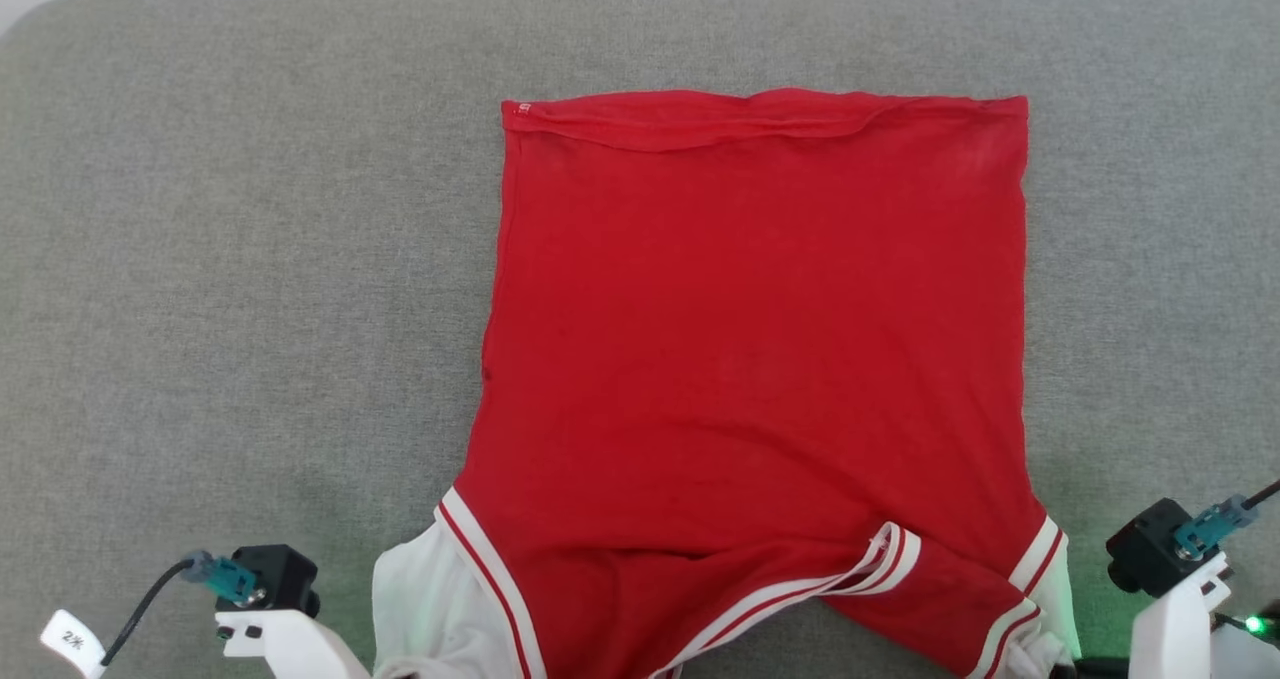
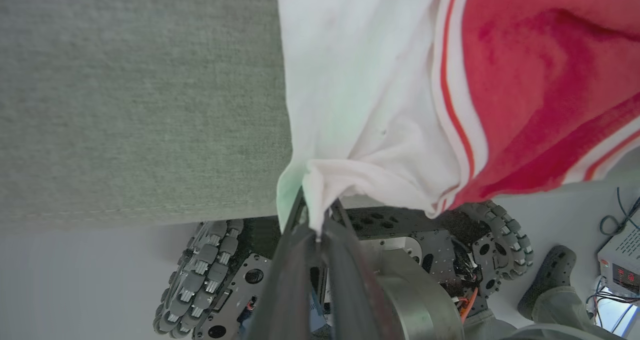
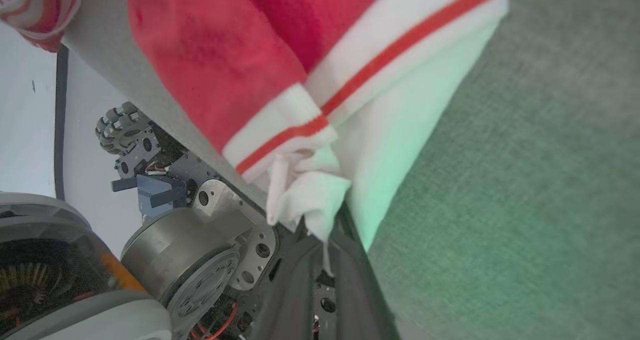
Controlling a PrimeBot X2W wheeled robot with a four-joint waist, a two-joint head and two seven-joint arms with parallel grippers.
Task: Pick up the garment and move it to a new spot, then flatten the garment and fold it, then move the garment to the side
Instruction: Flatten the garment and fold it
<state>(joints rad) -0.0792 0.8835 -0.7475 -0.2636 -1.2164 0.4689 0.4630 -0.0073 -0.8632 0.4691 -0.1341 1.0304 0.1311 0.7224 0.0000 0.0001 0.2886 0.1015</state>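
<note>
Mostly flat red garment [image 1: 760,359], white striped sleeves

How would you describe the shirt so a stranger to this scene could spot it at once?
Look at the wide grey cloth surface. The shirt lies spread on it, right of centre, hem away from the robot. It alone is red, with white sleeves and striped trim.

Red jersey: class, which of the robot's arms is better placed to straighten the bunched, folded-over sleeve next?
Probably the right: the right claw is shut on the red jersey's bunched white sleeve; the left claw grips the opposite, flatter sleeve.
</note>
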